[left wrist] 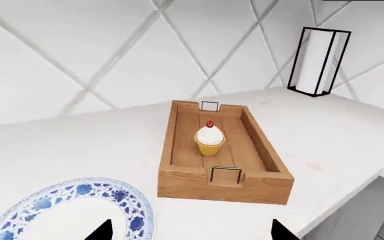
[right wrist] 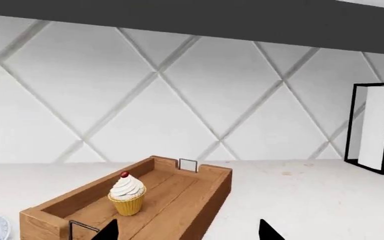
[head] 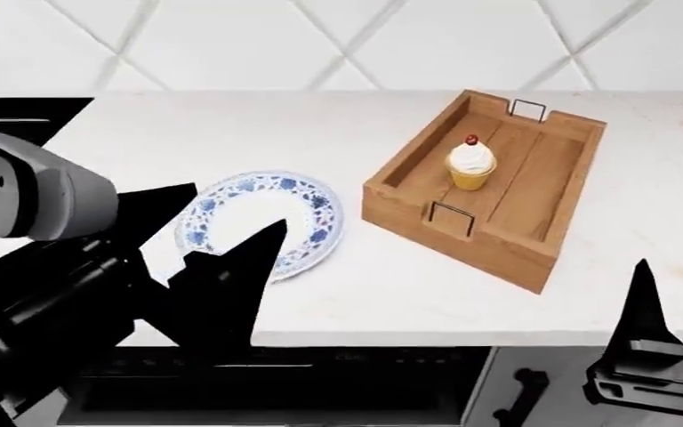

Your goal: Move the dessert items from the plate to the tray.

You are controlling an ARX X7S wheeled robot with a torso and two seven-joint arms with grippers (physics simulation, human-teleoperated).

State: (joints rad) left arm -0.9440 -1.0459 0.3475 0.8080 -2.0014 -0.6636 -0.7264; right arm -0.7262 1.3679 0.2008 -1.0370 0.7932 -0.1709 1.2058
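Standing in the wooden tray (head: 502, 227), roughly at its middle, the cupcake (head: 471, 167) is sitting upright with its cherry on top, so that half of the job is looking finished. The tray is lying at an angle on the white table (head: 389, 294), with a wire handle at each short end. Beside it, apart from it, the blue-and-white plate (head: 306, 233) is showing a bare white centre in the part I can see; the left arm is covering some of its near side, so I cannot vouch for the whole of it.

The ice cream cone is not appearing anywhere I am looking: not on the plate, not in the tray, not between either set of fingers. Whether it is hidden behind the arm or somewhere else entirely, I cannot tell. By my reckoning that cone is what is remaining, and finding it is coming first.

The left gripper (left wrist: 190, 231) is hovering over the near edge of the plate with its dark fingers (left wrist: 102, 231) spread wide and nothing between them. The right gripper (right wrist: 186, 231) is hanging off by the front edge of the table, past the tray's near end, its fingers (right wrist: 268, 232) likewise parted and empty.

A white paper-towel roll in a black wire stand (left wrist: 319, 61) is standing at the back of the table.
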